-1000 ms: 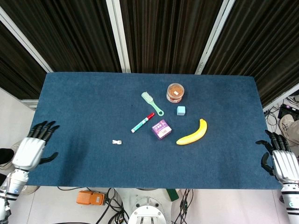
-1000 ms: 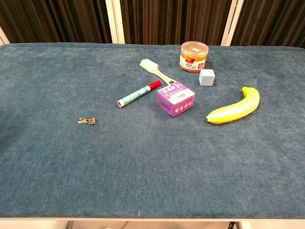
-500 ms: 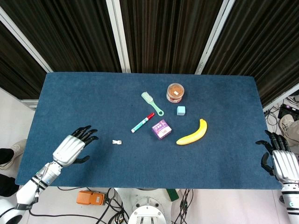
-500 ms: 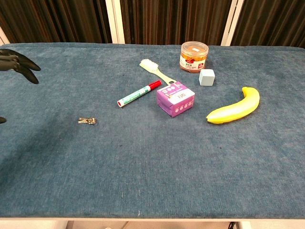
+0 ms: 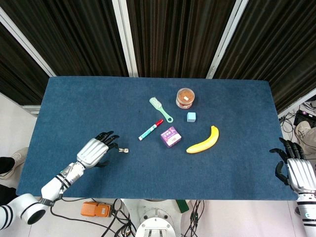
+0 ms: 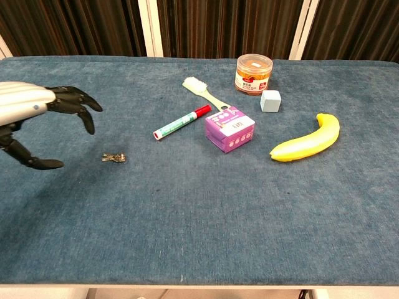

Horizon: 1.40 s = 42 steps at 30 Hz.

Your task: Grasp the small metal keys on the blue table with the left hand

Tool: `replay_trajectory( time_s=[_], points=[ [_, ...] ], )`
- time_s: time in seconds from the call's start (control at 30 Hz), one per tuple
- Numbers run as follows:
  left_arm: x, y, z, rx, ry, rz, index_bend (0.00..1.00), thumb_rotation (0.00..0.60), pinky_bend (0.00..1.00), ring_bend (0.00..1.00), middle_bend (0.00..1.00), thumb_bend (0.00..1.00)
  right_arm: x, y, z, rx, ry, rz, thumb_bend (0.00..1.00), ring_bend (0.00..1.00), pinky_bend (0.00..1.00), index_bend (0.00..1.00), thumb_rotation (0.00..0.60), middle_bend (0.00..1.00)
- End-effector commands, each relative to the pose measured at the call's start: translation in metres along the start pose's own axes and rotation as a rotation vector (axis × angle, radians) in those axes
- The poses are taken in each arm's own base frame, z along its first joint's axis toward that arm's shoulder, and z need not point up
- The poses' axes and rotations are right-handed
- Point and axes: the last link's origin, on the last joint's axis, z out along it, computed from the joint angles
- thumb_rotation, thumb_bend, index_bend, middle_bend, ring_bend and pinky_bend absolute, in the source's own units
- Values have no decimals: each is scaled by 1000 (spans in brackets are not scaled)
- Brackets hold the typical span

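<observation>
The small metal keys [image 5: 123, 150] [image 6: 114, 158] lie flat on the blue table [image 5: 89, 103] [image 6: 187, 212], left of centre. My left hand [image 5: 95, 151] [image 6: 37, 115] hovers just to their left with its fingers spread and the thumb held low, holding nothing; the dark fingertips stop a short way from the keys. My right hand [image 5: 295, 168] stays off the table's right edge, fingers apart and empty, seen only in the head view.
To the right of the keys sit a red-capped marker [image 5: 150, 130] [image 6: 182, 122], a green brush [image 5: 161, 108] [image 6: 204, 92], a purple box [image 5: 170, 137] [image 6: 229, 128], a small blue cube [image 5: 191, 117] [image 6: 270, 101], an orange-filled jar [image 5: 185, 98] [image 6: 254, 73] and a banana [image 5: 203, 140] [image 6: 308, 141].
My left hand has travelled from the table's left edge rightward across the cloth to just beside the keys. The keys and the right hand have not moved.
</observation>
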Motion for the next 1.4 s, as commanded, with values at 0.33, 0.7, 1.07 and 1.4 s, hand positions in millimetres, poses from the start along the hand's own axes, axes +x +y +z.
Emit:
replay_trajectory(
  time_s=[0.33, 0.7, 1.07, 1.4],
  points=[
    [-2, 20, 47, -59, -22, 51, 384, 600, 154, 29, 150, 239, -1, 0, 1, 2, -8, 8, 1000, 47, 0, 374, 600, 117],
    [-18, 21, 56, -58, -49, 27, 424, 600, 154, 33, 161, 251, -2, -1, 2, 4, -14, 9, 1000, 47, 0, 374, 600, 117],
    [-21, 23, 63, -64, -52, 19, 455, 600, 154, 33, 167, 255, -2, -2, 3, 6, -14, 8, 1000, 47, 0, 375, 600, 117],
    [-28, 22, 72, -62, -72, 11, 473, 600, 154, 35, 171, 257, -2, -2, 3, 6, -12, 9, 1000, 47, 0, 375, 600, 117]
  ],
)
